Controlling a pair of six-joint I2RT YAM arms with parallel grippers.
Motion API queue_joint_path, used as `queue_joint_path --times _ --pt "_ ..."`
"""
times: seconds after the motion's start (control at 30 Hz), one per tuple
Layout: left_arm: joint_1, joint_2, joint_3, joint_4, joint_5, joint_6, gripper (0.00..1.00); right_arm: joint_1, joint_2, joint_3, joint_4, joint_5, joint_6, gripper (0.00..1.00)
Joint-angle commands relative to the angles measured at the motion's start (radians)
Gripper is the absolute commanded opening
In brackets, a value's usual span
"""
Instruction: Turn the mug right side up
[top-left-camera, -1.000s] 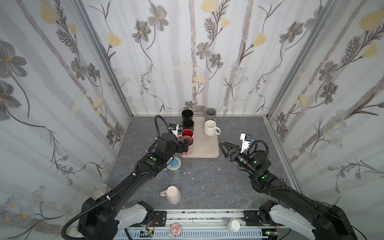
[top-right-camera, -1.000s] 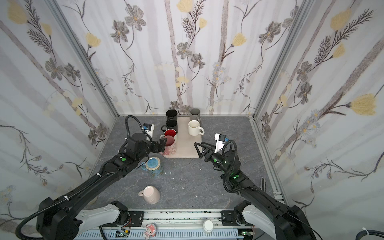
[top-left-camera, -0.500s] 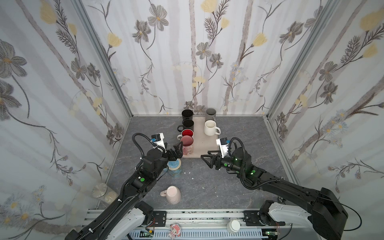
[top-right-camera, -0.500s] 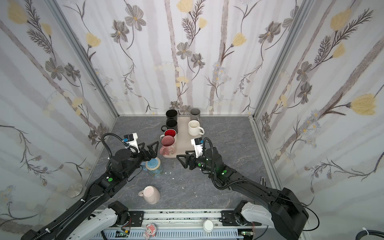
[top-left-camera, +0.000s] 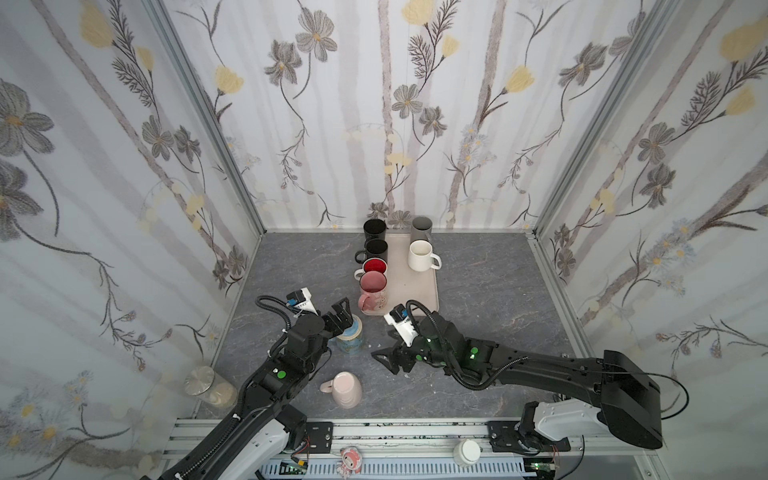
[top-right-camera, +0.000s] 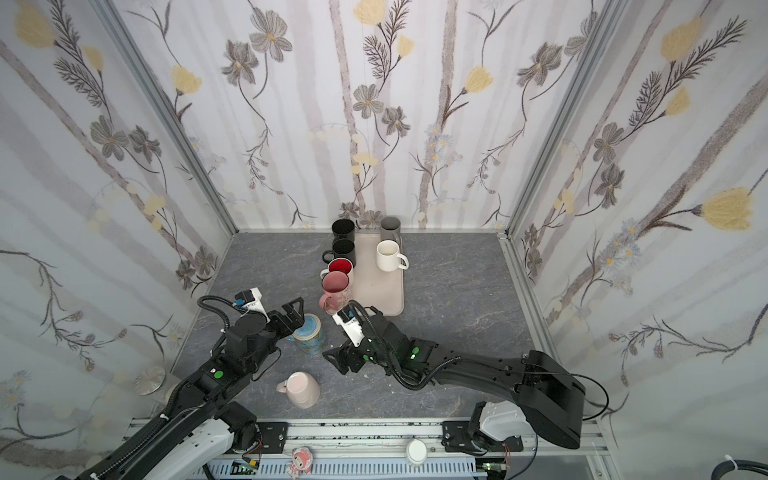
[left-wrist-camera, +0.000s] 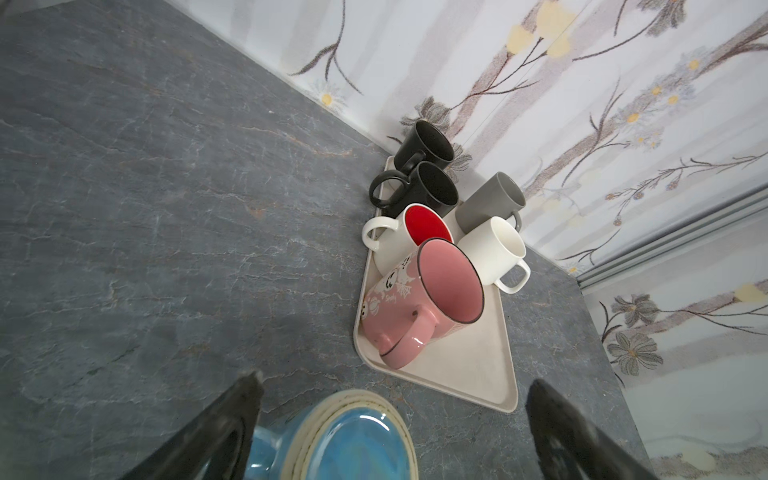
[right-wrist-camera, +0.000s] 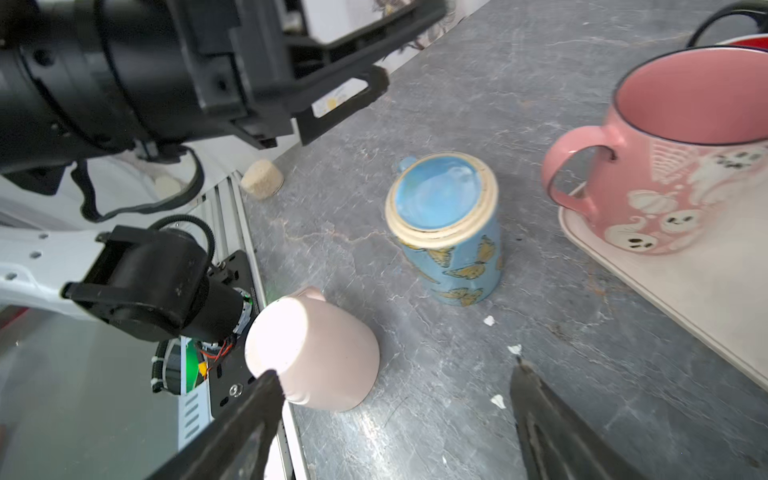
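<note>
Two mugs stand upside down on the grey table. The blue butterfly mug shows its glazed base. My left gripper hovers open just above it, without touching. The pale pink mug sits nearer the front edge. My right gripper is low over the table just right of it, open, with bare table between its fingers; one fingertip is close to the mug's base.
A beige tray at the back holds several upright mugs; the pink ghost-print mug stands at its near corner. A glass jar sits beyond the left wall, and a cork lies at the table's left edge.
My left gripper has drawn back from the pink ghost-print mug on the tray to above the blue mug. My right gripper has swung left and forward toward the pale pink mug, its jaws widening.
</note>
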Motion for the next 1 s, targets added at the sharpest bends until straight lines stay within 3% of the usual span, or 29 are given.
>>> queue_joint_path --times 0.0,0.23,0.5,0.97 --pt "0.001 -0.058 -0.025 -0.074 -0.039 -0.114 1.0 0.018 0.017 0.022 -0.041 0.085 -0.068 0.86" --pt "-0.012 -0.152 -0.04 -0.252 -0.071 -0.282 1.0 0.047 0.054 0.046 -0.036 0.044 -0.094 0.87" --pt "-0.011 -0.194 0.022 -0.315 -0.174 -0.256 1.0 0.191 0.212 0.177 -0.029 0.094 -0.244 0.95" --pt "-0.01 -0.237 0.077 -0.355 -0.242 -0.203 1.0 0.245 0.436 0.31 -0.001 0.142 -0.348 0.94"
